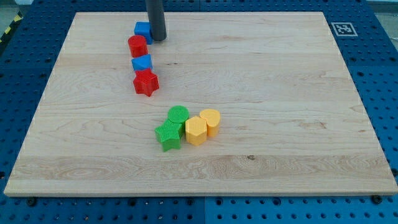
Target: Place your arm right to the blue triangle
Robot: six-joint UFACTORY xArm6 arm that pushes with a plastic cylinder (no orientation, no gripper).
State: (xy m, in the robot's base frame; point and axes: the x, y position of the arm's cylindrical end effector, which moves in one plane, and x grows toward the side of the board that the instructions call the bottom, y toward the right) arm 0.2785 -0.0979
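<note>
Nearest me, at the view's bottom, the board's [205, 180] front edge runs along the blue pegboard [385, 93] it sits on. Just above it, near the middle, four blocks huddle: a green star [167, 135] touching a green cylinder [178, 116] behind it, then a yellow hexagon [196, 131] touching a yellow heart [211, 121] to the view's right.

Farther back, toward the view's top left, a loose column of four runs away from me: a red star [146, 83], a blue block [142, 63] just beyond it, a red cylinder [137, 45], and another blue block [143, 30] at the far end. The nearer of the two blue ones is the triangle; the far one is a cube.

My rod comes down from the view's top, its upper part cut off by the frame, and my tip [158, 39] rests on the wood just right of the far blue block, touching or nearly touching it, and just up-right of the red cylinder. The rod hides that block's right edge. It is a bare rod, so it has no jaws to be apart or together, and it clamps nothing.

One square black-and-white marker [342, 28] lies on the blue pegboard, just right of the board's far right corner; I can read no writing on it. Yellow-black striping [7, 32] shows at the top left edge
</note>
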